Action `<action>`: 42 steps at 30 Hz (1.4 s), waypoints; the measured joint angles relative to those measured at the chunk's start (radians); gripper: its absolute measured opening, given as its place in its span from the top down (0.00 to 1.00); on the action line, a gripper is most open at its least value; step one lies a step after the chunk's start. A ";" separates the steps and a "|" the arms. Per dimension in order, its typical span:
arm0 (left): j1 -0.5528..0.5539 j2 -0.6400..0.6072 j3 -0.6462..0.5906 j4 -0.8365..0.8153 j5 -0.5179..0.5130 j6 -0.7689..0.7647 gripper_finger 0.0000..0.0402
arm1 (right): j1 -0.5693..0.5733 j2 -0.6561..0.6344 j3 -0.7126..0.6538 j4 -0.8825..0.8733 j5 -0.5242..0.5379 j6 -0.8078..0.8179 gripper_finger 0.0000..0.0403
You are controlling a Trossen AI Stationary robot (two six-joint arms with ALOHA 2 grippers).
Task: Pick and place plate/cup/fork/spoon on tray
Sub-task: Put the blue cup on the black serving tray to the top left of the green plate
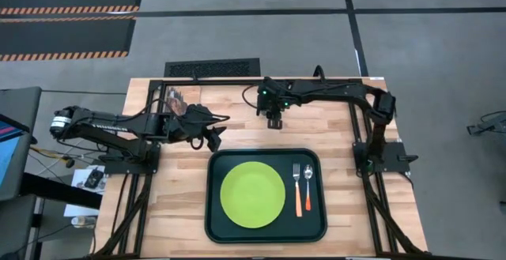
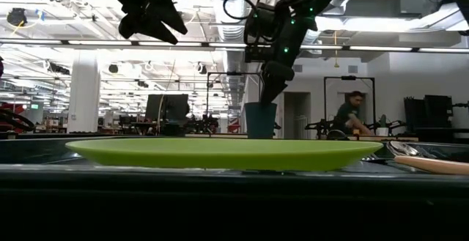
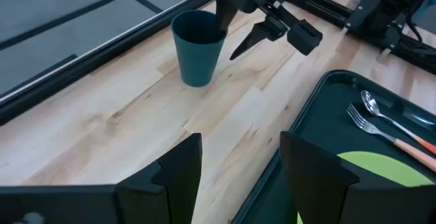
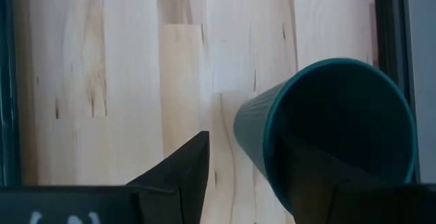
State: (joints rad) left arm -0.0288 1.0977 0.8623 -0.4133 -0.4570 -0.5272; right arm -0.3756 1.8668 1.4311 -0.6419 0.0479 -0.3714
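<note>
Orange fork (image 1: 297,189) and spoon (image 1: 307,187) handles point away from cup (image 3: 197,48) (upright).

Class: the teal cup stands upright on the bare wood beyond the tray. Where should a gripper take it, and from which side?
From above, at the rim: the cup stands upright, mouth open, so one finger goes inside and one outside the thin wall, as the right gripper is placed.

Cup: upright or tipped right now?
Upright. The cup stands on its base on the wooden table, mouth up, outside the tray; the right end effector straddles its rim.
</note>
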 joint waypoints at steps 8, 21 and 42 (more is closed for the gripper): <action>0.000 0.000 0.000 0.000 0.000 0.000 0.54 | -0.003 -0.002 0.000 0.001 0.000 -0.005 0.53; 0.000 0.000 0.000 0.000 -0.001 0.022 0.54 | -0.027 0.000 0.002 0.043 0.003 -0.025 0.55; 0.000 0.000 0.000 0.001 -0.026 0.054 0.54 | -0.014 0.003 0.003 0.043 0.086 -0.042 0.98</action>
State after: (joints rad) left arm -0.0292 1.0977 0.8623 -0.4125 -0.4832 -0.4731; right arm -0.3899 1.8702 1.4341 -0.5984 0.1335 -0.4129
